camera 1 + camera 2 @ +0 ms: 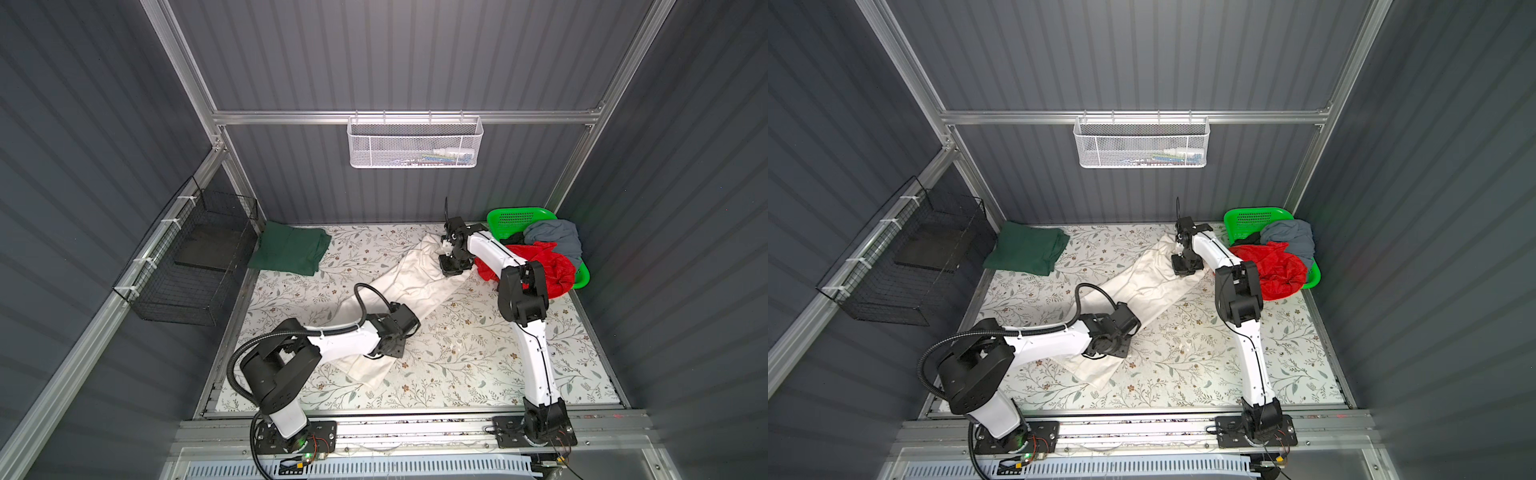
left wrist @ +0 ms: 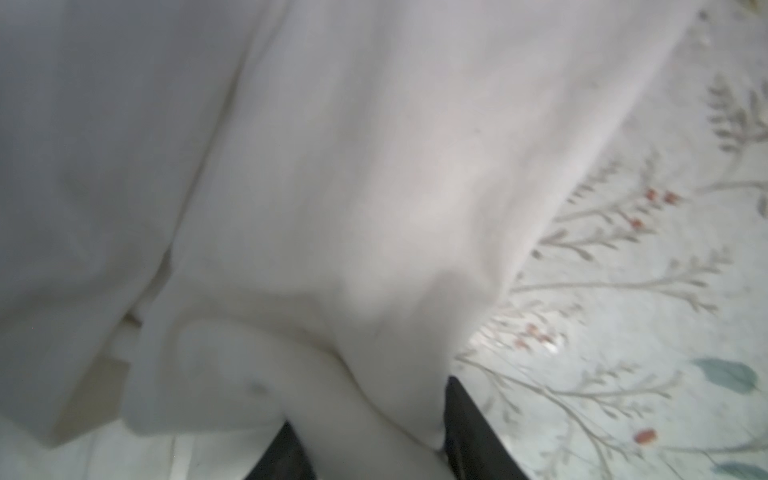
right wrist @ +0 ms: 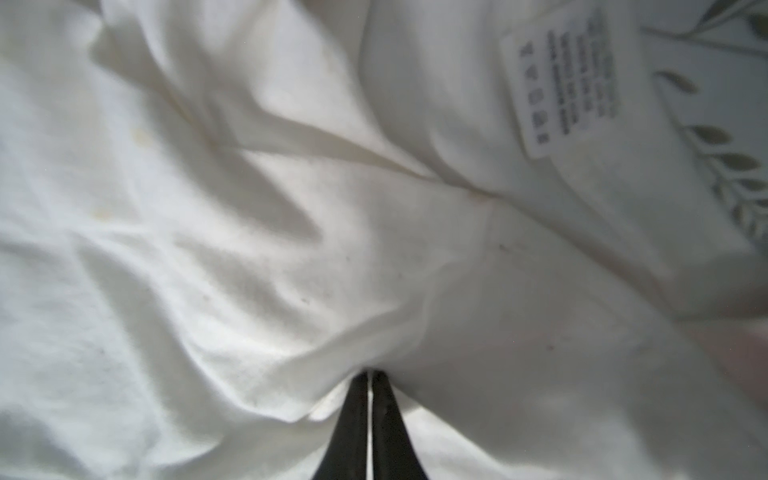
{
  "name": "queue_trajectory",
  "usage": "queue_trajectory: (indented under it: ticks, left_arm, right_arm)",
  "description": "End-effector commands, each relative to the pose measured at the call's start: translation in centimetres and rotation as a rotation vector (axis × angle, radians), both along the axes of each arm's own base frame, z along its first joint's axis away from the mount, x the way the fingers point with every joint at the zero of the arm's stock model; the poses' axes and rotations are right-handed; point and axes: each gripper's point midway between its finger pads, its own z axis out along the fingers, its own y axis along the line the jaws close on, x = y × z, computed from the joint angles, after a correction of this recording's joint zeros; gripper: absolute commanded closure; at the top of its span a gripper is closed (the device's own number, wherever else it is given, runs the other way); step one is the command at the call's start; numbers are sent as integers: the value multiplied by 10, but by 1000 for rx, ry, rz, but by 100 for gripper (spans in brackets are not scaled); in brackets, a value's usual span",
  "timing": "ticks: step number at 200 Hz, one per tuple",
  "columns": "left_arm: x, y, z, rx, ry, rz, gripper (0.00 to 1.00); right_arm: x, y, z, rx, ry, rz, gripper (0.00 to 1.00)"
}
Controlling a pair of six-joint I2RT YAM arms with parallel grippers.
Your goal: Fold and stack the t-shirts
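**Both claws on the off-white shirt, one at each end**

Near end. The left claw [image 2: 370, 411] is down on the near end of the off-white t-shirt [image 1: 415, 282]. Its jaws stand part-way apart. A thick roll of cloth fills the gap and touches both fingers [image 2: 469, 424], but the jaws are opening, so this reads as letting go of a bunched fold. The floral table cover [image 2: 623, 332] lies bare just beside the claw.

Between the claws. The shirt lies as a long, narrow band on the cover. Its long axis runs straight from the left claw away to the right claw, diagonally in both top views. Each arm is nearest its own end, and neither reaches across.

Far end. The right claw [image 3: 369, 374] has its jaws together with only a hairline between them. The tips nip a thin fold and creases fan out from them. A care label [image 3: 561, 83] lies beyond the tips, off to one side.

Judgement: the next move turns on that axis. Both ends need to travel together, or the band will twist or slip out of the right claw's pinch.

Beyond the right claw. The green basket [image 1: 515, 216] is close behind that arm. It holds the red t-shirt [image 1: 536, 266], the grey-blue t-shirt [image 1: 557, 237] and the black t-shirt [image 1: 513, 239]. The dark green t-shirt [image 1: 289, 253] lies folded, well apart from both claws.
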Motion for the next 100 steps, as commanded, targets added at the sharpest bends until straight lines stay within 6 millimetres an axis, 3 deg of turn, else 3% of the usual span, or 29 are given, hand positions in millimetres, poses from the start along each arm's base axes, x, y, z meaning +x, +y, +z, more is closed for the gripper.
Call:
queue_trajectory:
  ticks: [1,15,37,53,79,100]
  left_arm:
    - [-28,-21,7,27,32,-75,48]
    - [-33,-36,8,20,27,-116,40]
    - [-33,-43,11,49,27,-143,25]
    - [-27,-37,24,75,-7,-118,14]
    - [-16,-23,51,85,-96,-77,1]
    - [-7,-6,63,81,-130,-28,0]
  right_arm:
    - [-1,-1,7,28,18,22,89]
    - [4,-1,14,38,6,17,87]
    - [7,-1,33,61,-25,2,77]
    - [6,-2,51,75,-69,-25,64]
    - [0,-25,78,74,-155,-162,47]
    - [-14,-38,85,128,-190,-291,48]
